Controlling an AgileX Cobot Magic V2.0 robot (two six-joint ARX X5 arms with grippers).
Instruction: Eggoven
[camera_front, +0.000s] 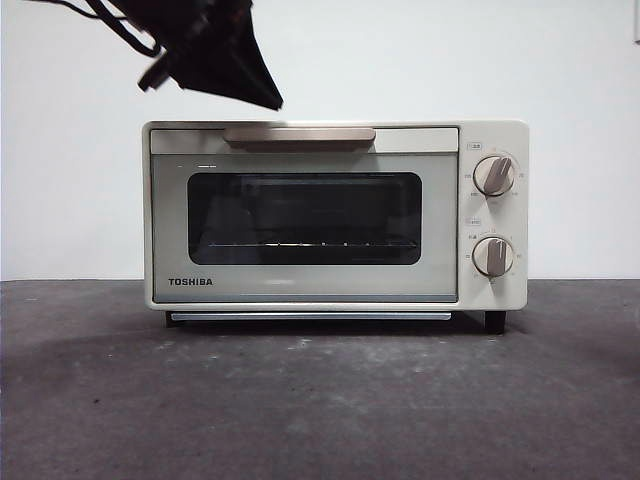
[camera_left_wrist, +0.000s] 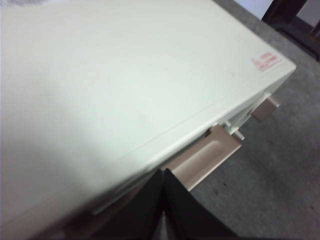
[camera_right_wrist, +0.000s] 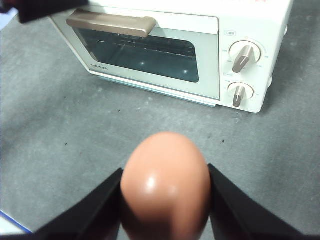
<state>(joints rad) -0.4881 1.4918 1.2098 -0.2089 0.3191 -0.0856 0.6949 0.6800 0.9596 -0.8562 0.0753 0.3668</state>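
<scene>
Closest to my right wrist camera is the egg (camera_right_wrist: 164, 186), smooth, reddish-brown, with a soft glare on its rounded end. My right claw (camera_right_wrist: 165, 200) has it pinched between both black jaws, one pressed to each flank, opened only as wide as the shell. I judge I hold it by the sides so the curved shell cannot roll out while it waits above the gray, speckled table (camera_right_wrist: 60, 150).

From the egg, the oven (camera_right_wrist: 170, 55) sits toward twelve o'clock, well apart, its door closed. It is a cream, boxy thing with a dark glass window, a wire rack dim behind it, a flat beige handle (camera_right_wrist: 112, 23) along the door's top edge and two beige knobs (camera_right_wrist: 243, 56) stacked at its three o'clock side. The egg cannot go in until that door drops, so keeping it back makes sense.

My left claw (camera_left_wrist: 164, 200) hovers over the oven's matte top, near the front edge above the handle, jaws pressed together and holding nothing. In the front view it shows as a dark shape (camera_front: 215, 50) at about eleven o'clock of the oven. That placement suits hooking the handle and pulling the door down.
</scene>
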